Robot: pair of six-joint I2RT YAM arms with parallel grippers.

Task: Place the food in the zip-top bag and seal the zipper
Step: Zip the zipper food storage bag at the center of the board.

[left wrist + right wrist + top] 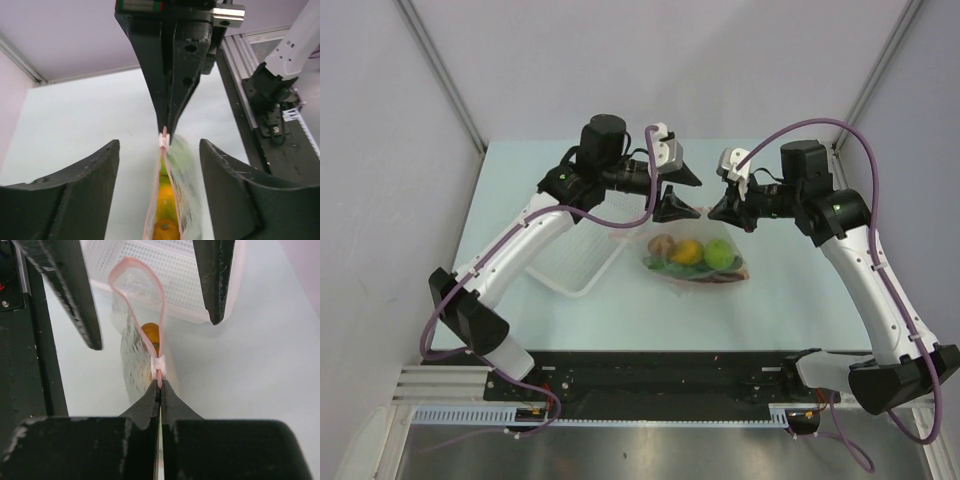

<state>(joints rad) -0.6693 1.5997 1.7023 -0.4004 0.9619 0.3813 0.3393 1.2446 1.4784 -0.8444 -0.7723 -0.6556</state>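
Observation:
The clear zip-top bag (692, 262) hangs from my right gripper over mid-table with the food inside: a lime-green ball (720, 252), an orange piece (688, 251) and a brownish piece (663, 245). My right gripper (713, 212) is shut on the end of the pink zipper (161, 305), just behind its white slider (158, 364). In the right wrist view my right gripper (160, 384) pinches the strip, and the bag mouth gapes in a loop beyond it. My left gripper (685, 193) is open, its jaws on either side of the bag mouth (159, 150), touching nothing. The orange food (167, 220) shows inside the bag.
The white perforated tray (575, 262) sits left of the bag, under the left arm, and shows behind the bag in the right wrist view (170, 265). A black rail (650, 385) runs along the near table edge.

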